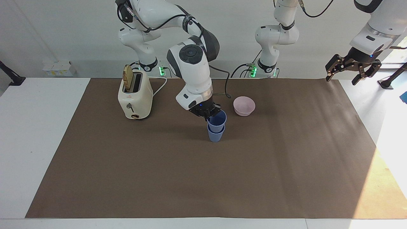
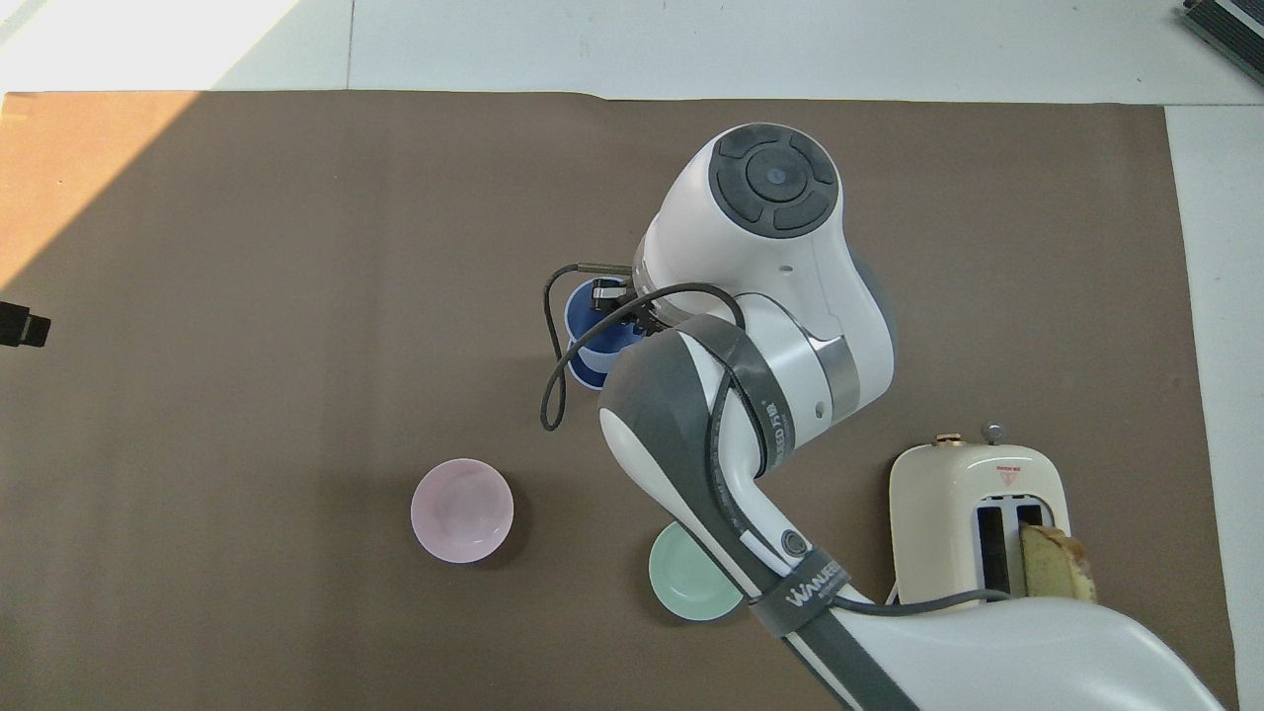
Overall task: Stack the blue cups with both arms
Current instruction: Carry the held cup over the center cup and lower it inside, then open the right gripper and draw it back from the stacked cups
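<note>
Two blue cups stand mid-table, one nested in the other. The lower cup rests on the brown mat, and the upper cup sits only partly inside it. My right gripper is shut on the upper cup's rim, on the side nearer the right arm's end. In the overhead view the right arm covers most of the stack, leaving only part of the upper cup and the lower cup showing. My left gripper waits open and empty, high over the mat's edge at the left arm's end.
A cream toaster with a bread slice stands toward the right arm's end, near the robots. A pale pink bowl lies beside the stack, a little nearer the robots. A mint-green bowl lies under the right arm.
</note>
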{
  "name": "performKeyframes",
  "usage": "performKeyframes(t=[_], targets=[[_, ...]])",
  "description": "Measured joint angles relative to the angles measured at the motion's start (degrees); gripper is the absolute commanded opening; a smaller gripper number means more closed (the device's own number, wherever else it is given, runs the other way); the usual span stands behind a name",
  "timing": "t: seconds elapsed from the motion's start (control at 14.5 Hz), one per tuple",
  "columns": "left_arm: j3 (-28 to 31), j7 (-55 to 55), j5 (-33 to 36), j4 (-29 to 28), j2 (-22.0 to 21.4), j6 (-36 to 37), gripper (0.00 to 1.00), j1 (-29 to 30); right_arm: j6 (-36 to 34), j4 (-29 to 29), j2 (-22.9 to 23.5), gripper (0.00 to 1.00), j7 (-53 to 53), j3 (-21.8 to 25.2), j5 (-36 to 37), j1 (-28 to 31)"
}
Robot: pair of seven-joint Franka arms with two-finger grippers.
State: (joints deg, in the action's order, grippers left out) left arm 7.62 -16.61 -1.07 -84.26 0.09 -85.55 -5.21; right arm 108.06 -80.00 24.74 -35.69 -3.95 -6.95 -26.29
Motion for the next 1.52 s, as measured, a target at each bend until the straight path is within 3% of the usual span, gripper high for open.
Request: performKeyframes(t=[0.21,0.28,0.34,0.41,0.83,1.03,1.24,1.52], targets=[[0.0,0.0,0.0,0.0,0.0,0.0,1.00,0.0,2.2,-2.1,0.2,0.00,0.0,0.0,0.0,-1.1],[0.0,0.0,0.0,0.0,0.0,0.0,1.00,0.0,3.2,-2.8,0.2,0.14,0.0,0.0,0.0,-1.3],[0.0,0.0,0.0,0.0,0.0,0.0,1.00,0.0,3.7,-3.3,0.4,0.84,0.0,0.0,0.0,-1.3],[0.0,0.0,0.0,0.0,0.0,0.0,1.00,0.0,4.1,-3.6,0.6,1.00,0.0,0.1,0.0,-1.3],[0.0,0.0,0.0,0.0,0.0,0.0,1.00,0.0,4.3,-4.1,0.7,1.00,0.0,0.5,0.6,-1.2],[0.0,0.0,0.0,0.0,0.0,0.0,1.00,0.0,1.8,-2.3,-1.5,1.00,1.3,1.6,1.4,1.2],[0.0,0.0,0.0,0.0,0.0,0.0,1.00,0.0,-5.8,1.0,-5.7,1.00,11.5,1.9,2.3,7.7],[0.0,0.0,0.0,0.0,0.0,0.0,1.00,0.0,-11.3,2.7,-9.6,1.00,29.3,2.4,13.2,11.7]])
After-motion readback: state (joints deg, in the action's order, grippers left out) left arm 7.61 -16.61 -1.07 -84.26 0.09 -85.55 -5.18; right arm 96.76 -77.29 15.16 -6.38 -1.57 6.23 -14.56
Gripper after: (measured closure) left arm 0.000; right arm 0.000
